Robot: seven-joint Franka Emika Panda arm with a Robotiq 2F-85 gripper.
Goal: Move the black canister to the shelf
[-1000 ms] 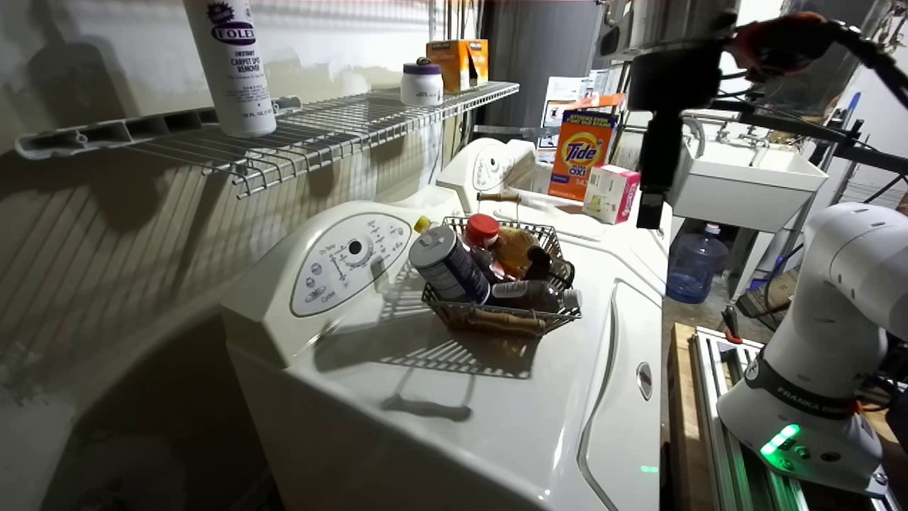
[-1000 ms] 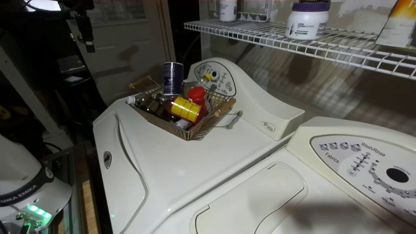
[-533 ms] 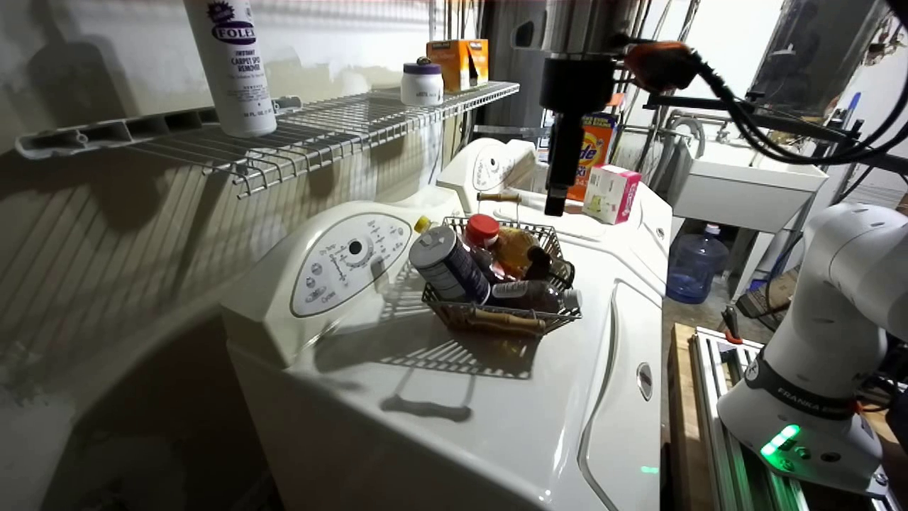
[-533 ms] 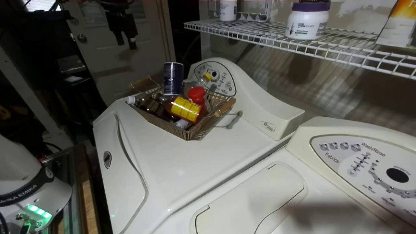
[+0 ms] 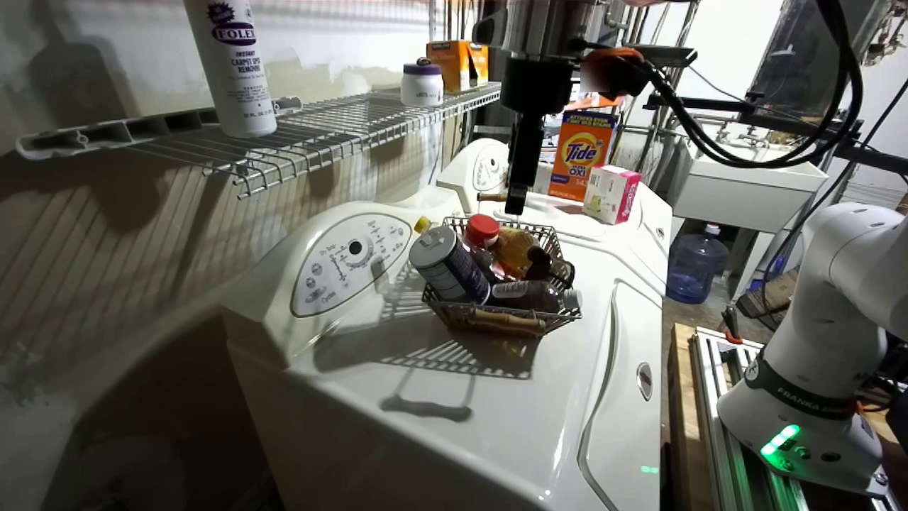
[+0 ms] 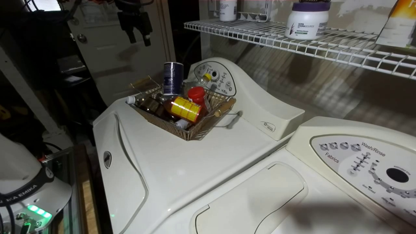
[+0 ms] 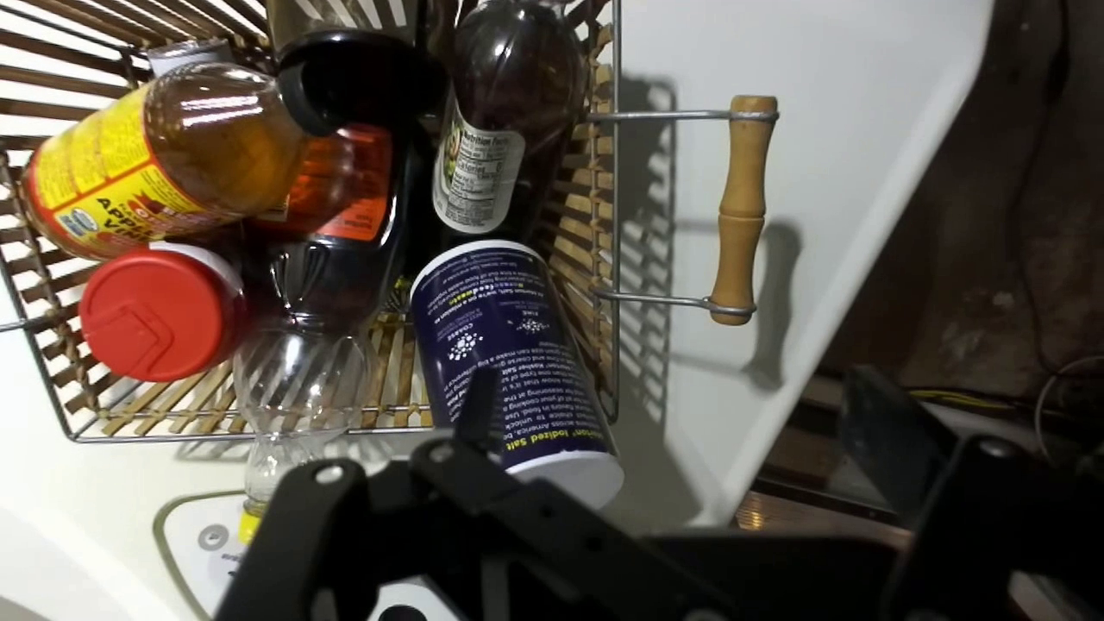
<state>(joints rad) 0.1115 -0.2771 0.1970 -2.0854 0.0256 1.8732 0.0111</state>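
A dark navy cylindrical canister leans inside a wire-rimmed brown slatted basket, its pale end jutting past the edge. The black two-fingered claw hangs higher up, fingers spread apart; in the wrist view one finger covers part of the canister's label, and in an exterior view the pair overlaps as one dark bar. The basket also holds an amber bottle with a yellow label, a red-lidded container, its body partly hidden, a clear plastic bottle with a yellow cap, and a dark bottle with a white label, cut off at the top of the wrist view. It stands on a glossy white surface. A long white wire shelf carries a white bottle, cropped in both exterior views, a white jar with a purple lid and an orange-and-white box.
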